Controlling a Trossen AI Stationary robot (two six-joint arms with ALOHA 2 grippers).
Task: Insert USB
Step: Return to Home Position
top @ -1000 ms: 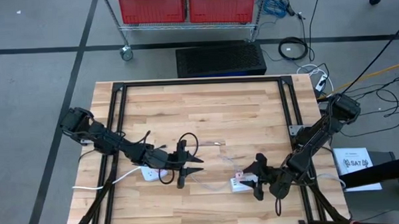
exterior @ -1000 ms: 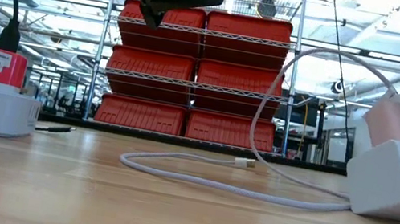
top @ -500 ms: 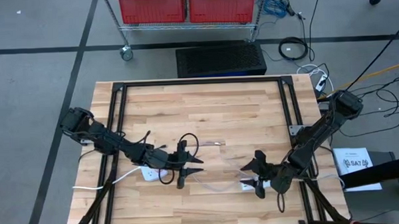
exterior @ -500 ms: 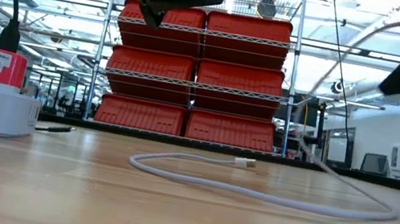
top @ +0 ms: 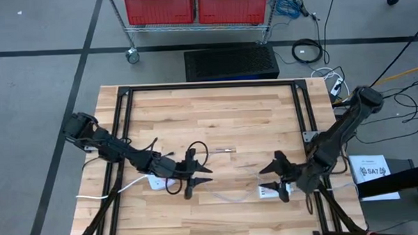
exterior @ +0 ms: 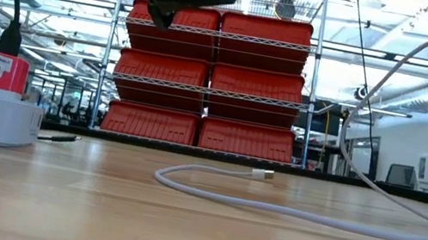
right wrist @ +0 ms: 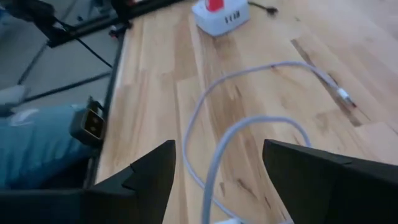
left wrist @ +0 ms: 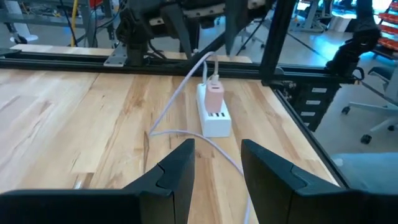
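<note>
Overhead, the right gripper (top: 270, 164) hangs with its two fingers partly open and nothing between them, low over the near right part of the wooden table (top: 216, 110). Just beside it, toward the table's near edge, lies the right white outlet extension (top: 273, 192). The left wrist camera shows a pink charger adapter (left wrist: 214, 98) seated upright in that strip, with the pink charger cable (left wrist: 177, 99) plugged into its top. From the adapter the cable runs away from the right gripper across the boards in a loose loop. Its free plug (exterior: 261, 174) lies flat on the wood, roughly between the two grippers and touching neither.

Well apart from the right gripper, the left gripper (top: 197, 179) is held off the table, its fingers also parted and empty. Just beside it, on the side of its own arm, sits the left white outlet extension (top: 155, 181). A red adapter (exterior: 2, 71) stands in that strip with a black cable (exterior: 10, 38) rising from it.

Red bins (exterior: 212, 50) fill a wire rack beyond the table's far edge.
</note>
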